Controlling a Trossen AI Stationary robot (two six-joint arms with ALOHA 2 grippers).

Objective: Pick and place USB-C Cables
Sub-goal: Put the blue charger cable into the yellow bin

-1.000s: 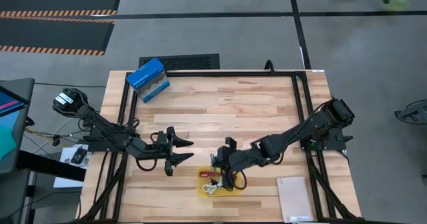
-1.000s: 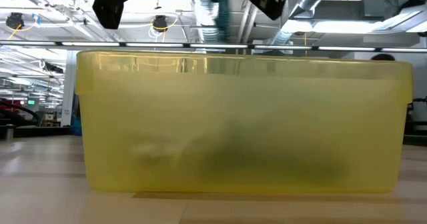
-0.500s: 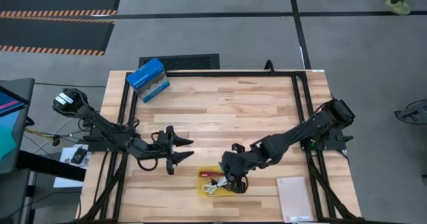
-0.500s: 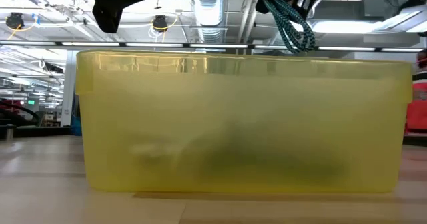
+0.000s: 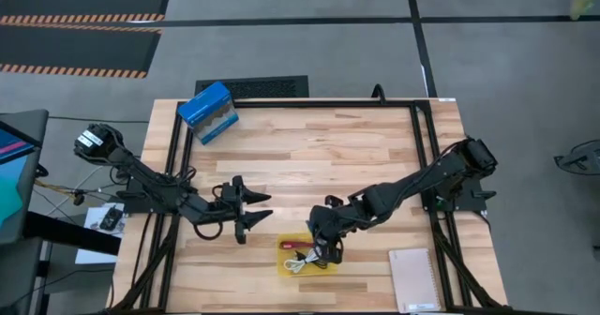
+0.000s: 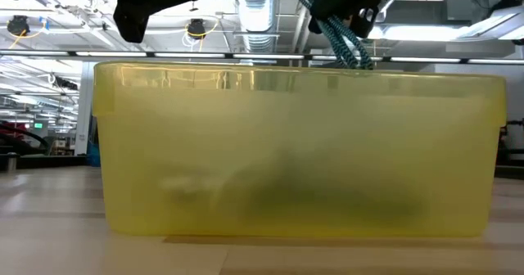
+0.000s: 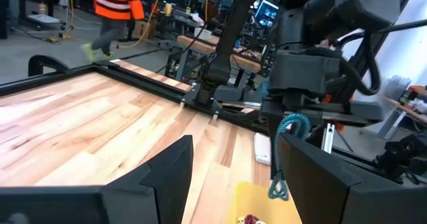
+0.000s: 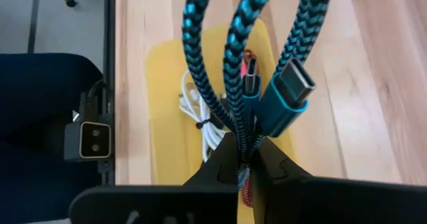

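Note:
The teal-blue braided USB-C cable [image 8: 240,57] is in my right gripper [image 8: 244,167], which is shut on it above the yellow tray [image 5: 292,249]. The low view shows it dangling [image 6: 348,42] at about the height of the tray's rim [image 6: 246,69]. A white cable [image 8: 200,111] and a dark red cable [image 5: 293,245] lie on the tray floor. My left gripper [image 5: 261,212] is open and hovers over bare wood left of the tray, holding nothing. My right gripper pinches several strands of the teal cable's coil [image 8: 241,141] together between its two fingers, coming from above and pointing down. The loops and the two connectors [image 8: 287,91] stick up from the pinch, lifted clear over the tray.
A blue box [image 5: 208,112] sits at the table's far left corner. A white notepad [image 5: 414,279] lies near the right near corner. Black frame rails [image 5: 422,156] run along the table's sides. Bare wood lies between the box and the tray. A person in orange walks in the room beyond [image 7: 113,11].
My right gripper, shut on the teal cable the whole time, has moved from just beyond the tray's far edge toward the table's near edge, to above the tray. The cable has swung with it and now hangs over the tray.

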